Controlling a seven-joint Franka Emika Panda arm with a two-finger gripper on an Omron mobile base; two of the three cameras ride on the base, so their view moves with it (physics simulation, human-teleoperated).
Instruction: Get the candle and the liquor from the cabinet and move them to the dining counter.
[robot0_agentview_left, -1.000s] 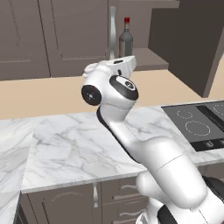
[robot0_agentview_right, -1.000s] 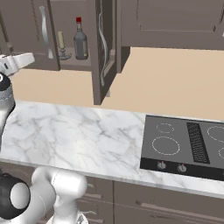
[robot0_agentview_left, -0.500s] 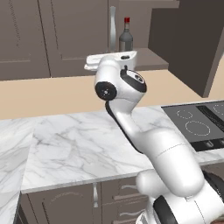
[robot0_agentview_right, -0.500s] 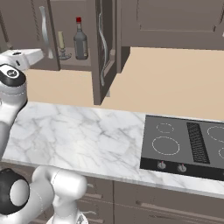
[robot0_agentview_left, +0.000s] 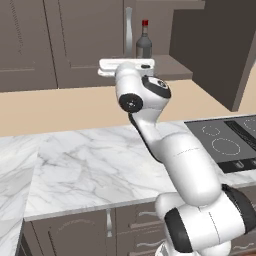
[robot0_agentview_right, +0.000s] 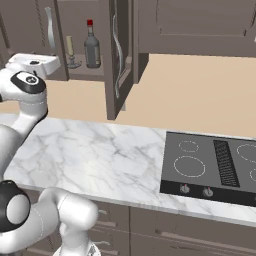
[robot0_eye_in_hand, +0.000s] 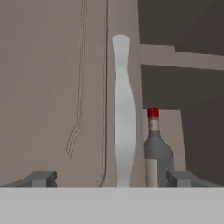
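Arm swung right and up over the last second: in left base view the gripper (robot0_agentview_left: 126, 66) stayed at upper centre of frame, just below the liquor (robot0_agentview_left: 144, 45). Elbow joint shifted right. In right base view the hand (robot0_agentview_right: 32, 63) climbed from the left edge toward upper left, closer to the candle (robot0_agentview_right: 71, 50). Bottle and candle haven't moved.

Cabinet (robot0_agentview_right: 85, 35) stands open, candle (robot0_agentview_right: 70, 51) and liquor (robot0_agentview_right: 91, 46) side by side near the shelf's front edge. From the hand view, the door's silver handle (robot0_eye_in_hand: 124, 131) blocks the way just left of the bottle; right of it, open shelf.
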